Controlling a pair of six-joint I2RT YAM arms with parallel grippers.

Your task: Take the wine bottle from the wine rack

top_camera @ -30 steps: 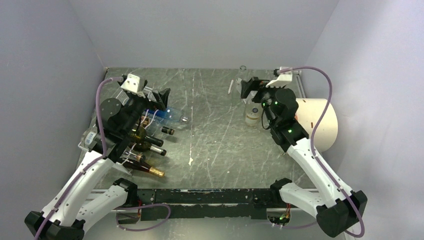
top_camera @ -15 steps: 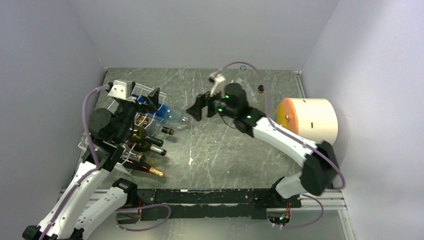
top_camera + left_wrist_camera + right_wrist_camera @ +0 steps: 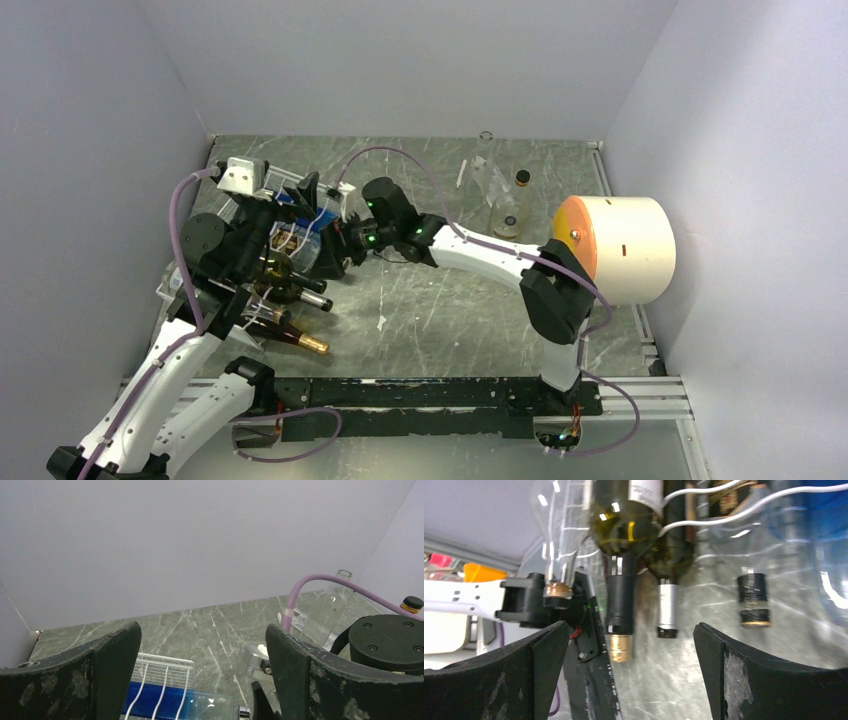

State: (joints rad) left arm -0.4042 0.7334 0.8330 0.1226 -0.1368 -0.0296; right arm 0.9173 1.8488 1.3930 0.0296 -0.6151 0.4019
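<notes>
At the table's left side, the left gripper [image 3: 204,630] hangs above the far end of the wine rack [image 3: 262,262]. Its jaws are spread wide with nothing between them. There is one rack, a white wire grid beside the left wall.

The wine bottles [image 3: 295,290] lie on their sides in the rack. Their long axes run roughly left to right across the table, with bases toward the left wall. The necks point right, toward the table's middle, angled slightly to the near edge.

The right wrist view shows five bottles:
- a clear bottle [image 3: 555,540] with a cork-coloured tip
- a green bottle [image 3: 621,525] with a black capsule and gold end
- a dark bottle [image 3: 667,610] with a silver capsule
- a bottle with a black-banded neck [image 3: 754,600]
- a blue-tinted bottle [image 3: 826,535], blurred at the edge

The right arm stretches across the table to the neck ends. The right gripper [image 3: 629,630] is fully spread and clamps nothing. The green and silver-capped necks show in its gap, but whether it touches them cannot be told.

Further right, three vessels stand near the back: a tall clear bottle [image 3: 488,165], a small black-capped bottle [image 3: 521,181] and a clear jar [image 3: 508,218]. One cream cylinder [image 3: 630,250] with an orange face lies by the right wall.
</notes>
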